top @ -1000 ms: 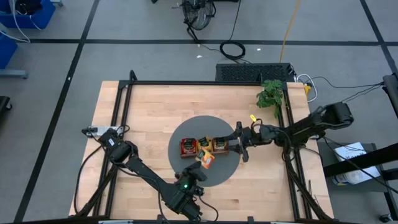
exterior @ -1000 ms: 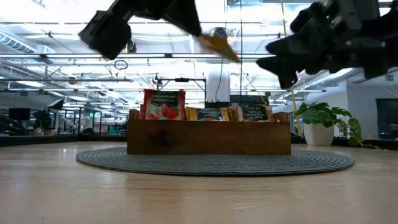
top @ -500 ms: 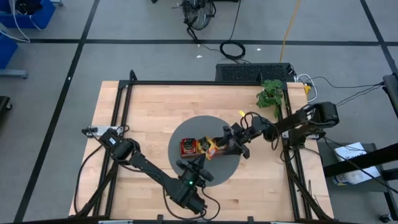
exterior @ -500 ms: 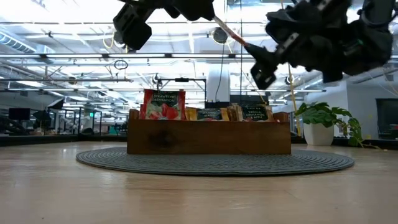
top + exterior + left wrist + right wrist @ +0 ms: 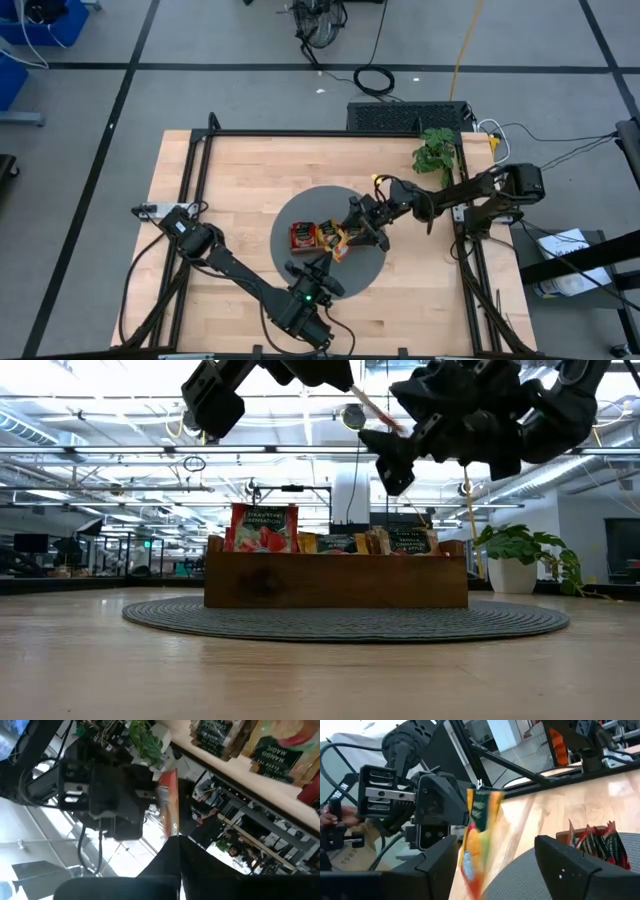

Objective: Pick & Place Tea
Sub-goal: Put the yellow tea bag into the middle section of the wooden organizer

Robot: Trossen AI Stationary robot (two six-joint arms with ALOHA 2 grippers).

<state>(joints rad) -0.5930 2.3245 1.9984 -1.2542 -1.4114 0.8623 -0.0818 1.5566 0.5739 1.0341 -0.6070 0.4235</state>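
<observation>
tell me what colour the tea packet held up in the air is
Orange-yellow with a dark green label band near its top; the tea packet shows best in the right wrist view.

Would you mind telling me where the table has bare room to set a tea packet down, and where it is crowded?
Bare wood lies between the round mat and the table's far and left edges. The mat's middle is crowded: the wooden tray, and above it the left gripper holding an orange tea packet up to the open right gripper.

You get even, bright overhead light on the pale wooden table [image 5: 240,170]. In your low view, ceiling lights glare, silhouetting both arms. The orange-yellow tea packet [image 5: 476,835] looks motion-blurred.
</observation>
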